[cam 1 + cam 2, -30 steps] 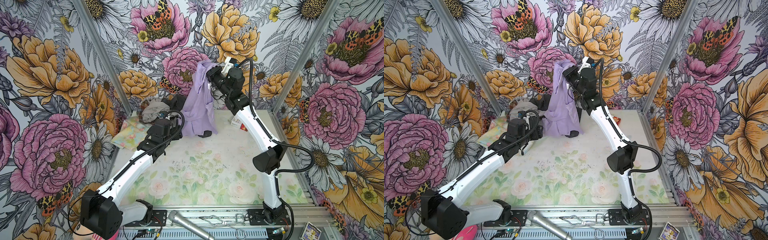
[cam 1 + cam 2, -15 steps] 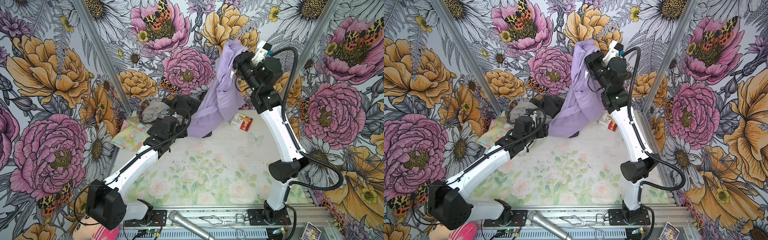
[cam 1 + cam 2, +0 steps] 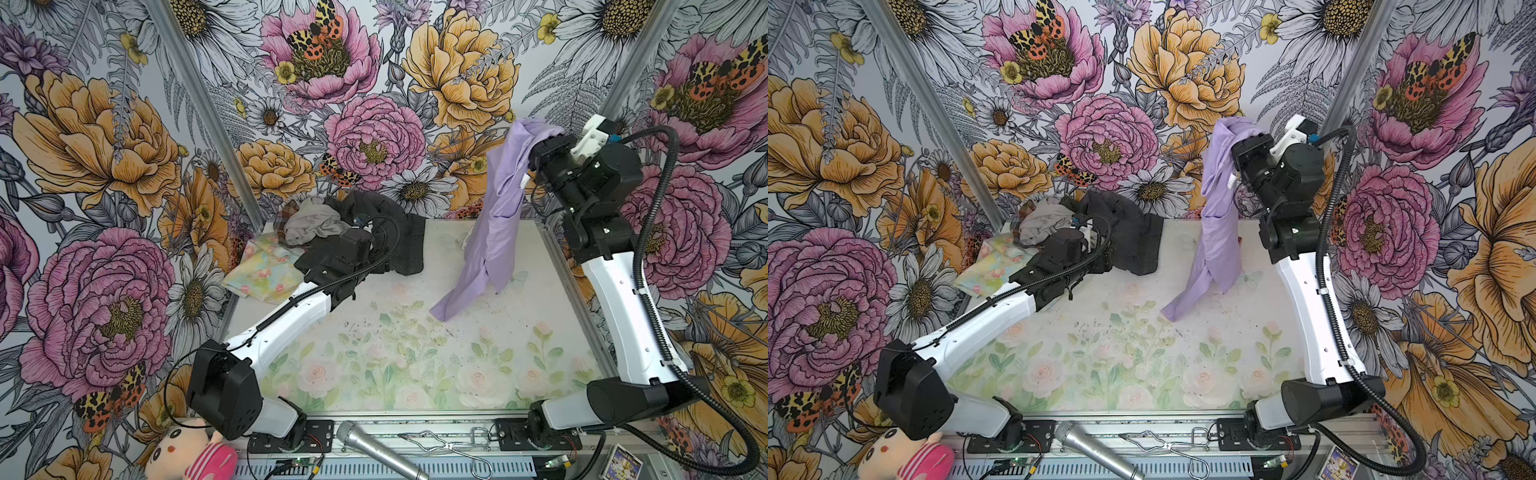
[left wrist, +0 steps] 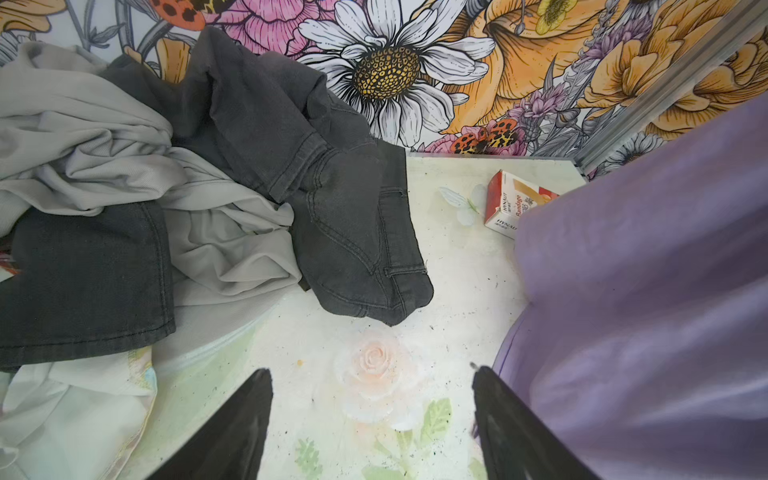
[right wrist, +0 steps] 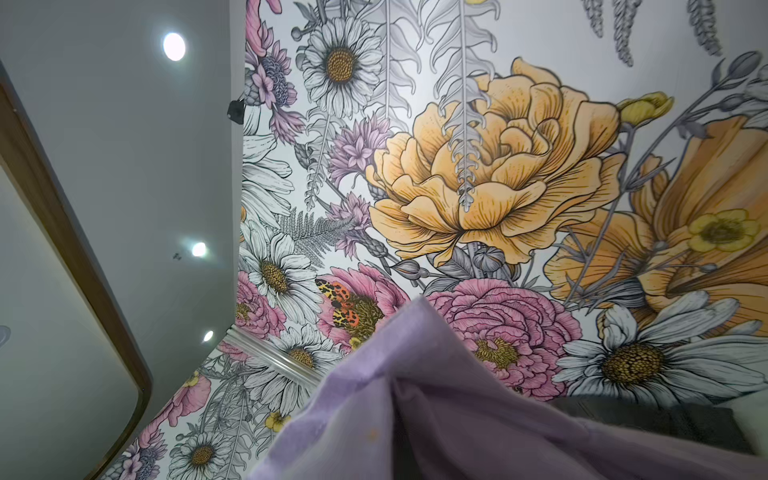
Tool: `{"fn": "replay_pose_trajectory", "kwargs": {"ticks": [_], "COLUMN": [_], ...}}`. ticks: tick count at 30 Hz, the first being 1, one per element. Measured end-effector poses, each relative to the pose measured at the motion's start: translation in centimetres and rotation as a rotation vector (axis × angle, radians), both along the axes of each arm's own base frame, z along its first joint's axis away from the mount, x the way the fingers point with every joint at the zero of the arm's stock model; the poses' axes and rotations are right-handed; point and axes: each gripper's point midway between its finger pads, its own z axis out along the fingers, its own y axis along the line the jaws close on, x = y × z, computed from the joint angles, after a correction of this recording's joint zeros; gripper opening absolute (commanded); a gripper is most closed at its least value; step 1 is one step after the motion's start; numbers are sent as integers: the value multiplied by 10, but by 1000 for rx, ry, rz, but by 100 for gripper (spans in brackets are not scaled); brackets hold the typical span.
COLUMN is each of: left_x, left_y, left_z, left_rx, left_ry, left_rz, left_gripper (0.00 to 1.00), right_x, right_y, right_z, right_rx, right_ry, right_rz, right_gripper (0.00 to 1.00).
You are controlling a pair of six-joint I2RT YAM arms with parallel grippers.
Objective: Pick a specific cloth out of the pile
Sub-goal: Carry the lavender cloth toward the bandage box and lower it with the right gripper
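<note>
Cloth (image 3: 494, 232) hangs below my right claw (image 3: 539, 146), clamped tight; my left claw (image 4: 370, 370) stands wide, empty, pile (image 4: 249, 166) just ahead of it.

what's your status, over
Right gripper shut on cloth, held high. Left gripper open, empty, well above table beside pile. Cloth hangs apart from pile. Small box behind cloth.
</note>
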Motion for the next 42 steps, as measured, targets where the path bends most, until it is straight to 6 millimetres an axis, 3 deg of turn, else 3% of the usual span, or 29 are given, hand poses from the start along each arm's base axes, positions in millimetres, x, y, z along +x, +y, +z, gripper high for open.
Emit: {"fn": "replay_pose_trajectory", "kwargs": {"ticks": [6,13,21,26,31,34,37,42], "left_x": [-1,-3,-6,-6,-4,-3,-2,-1], "left_y": [-9,-13,-21,-24,-26,-31,-33,-33], "left_z": [0,-1,6,15,21,19,14,12], "left_rx": [0,4,2,-8,-14,-6,2,10], "left_ry": [-3,-1,-15,-30,-40,-38,-28,-26], "left_rz": [-19,-29,-51,-55,-58,-68,-71,-74], "left_gripper": [77,77,77,77,78,78,78,78], "right_x": [-23,-23,-30,-41,-52,-52,-51,-45], "right_y": [-51,-96,-137,-162,-162,-162,-162,-157], "right_z": [-36,-78,-81,-66,-41,-40,-51,-94], "right_rx": [-13,11,40,66,55,56,61,76], "right_ry": [80,192,208,182,124,123,140,219], "right_rz": [-86,-147,-210,-262,-256,-247,-244,-227], "right_gripper": [0,0,0,0,0,0,0,0]}}
